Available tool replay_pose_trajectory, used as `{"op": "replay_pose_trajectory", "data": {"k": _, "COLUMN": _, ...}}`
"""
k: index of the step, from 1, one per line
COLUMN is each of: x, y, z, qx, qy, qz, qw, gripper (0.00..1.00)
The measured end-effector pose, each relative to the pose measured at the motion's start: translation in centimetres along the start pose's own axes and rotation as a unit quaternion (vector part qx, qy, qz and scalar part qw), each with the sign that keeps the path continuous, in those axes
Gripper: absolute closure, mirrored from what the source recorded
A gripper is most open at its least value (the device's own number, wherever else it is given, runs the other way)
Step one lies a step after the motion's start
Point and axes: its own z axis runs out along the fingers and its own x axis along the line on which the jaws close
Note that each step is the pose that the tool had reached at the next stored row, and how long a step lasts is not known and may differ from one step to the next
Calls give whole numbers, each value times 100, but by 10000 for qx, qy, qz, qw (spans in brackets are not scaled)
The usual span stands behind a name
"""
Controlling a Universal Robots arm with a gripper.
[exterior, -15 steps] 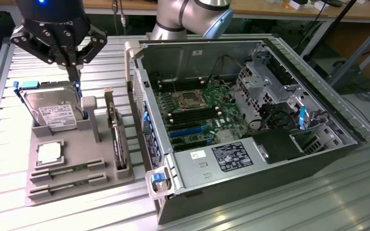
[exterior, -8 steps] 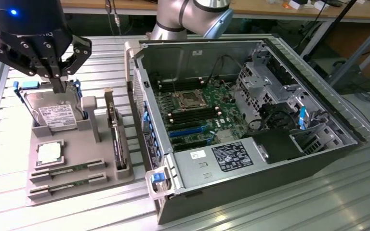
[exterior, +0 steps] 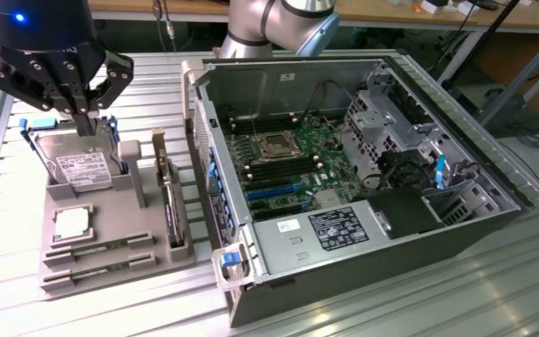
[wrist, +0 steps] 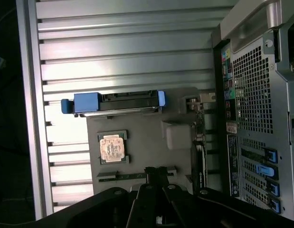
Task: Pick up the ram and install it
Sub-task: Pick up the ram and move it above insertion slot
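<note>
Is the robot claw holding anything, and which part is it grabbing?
Nothing is held. The gripper hangs above the gray tray with its jaws shut on nothing, and both ram sticks lie in the tray.

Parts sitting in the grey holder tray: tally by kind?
Ram sticks: 2
Hard drive: 1
Processor chip: 1
Expansion card: 1
Total: 5

Green ram (exterior: 101, 245), grey tray (exterior: 120, 210)
</note>
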Motion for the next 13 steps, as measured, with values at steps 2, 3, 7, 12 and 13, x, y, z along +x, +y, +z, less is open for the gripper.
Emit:
{"op": "replay_pose_trajectory", "data": {"k": 2, "x": 0, "y": 0, "z": 0, "qx": 0, "qy": 0, "qz": 0, "qw": 10000, "gripper": 90}}
{"op": "replay_pose_trajectory", "data": {"k": 3, "x": 0, "y": 0, "z": 0, "qx": 0, "qy": 0, "qz": 0, "qw": 10000, "gripper": 90}}
{"op": "replay_pose_trajectory", "data": {"k": 7, "x": -7, "y": -145, "z": 123, "qx": -13, "qy": 28, "qz": -140, "qw": 9999, "gripper": 84}}
{"op": "replay_pose_trajectory", "data": {"k": 12, "x": -4, "y": -152, "z": 254, "qx": -31, "qy": 66, "qz": -973, "qw": 9952, "gripper": 58}}
{"op": "replay_pose_trajectory", "data": {"k": 13, "x": -3, "y": -153, "z": 279, "qx": -34, "qy": 74, "qz": -1146, "qw": 9934, "gripper": 58}}
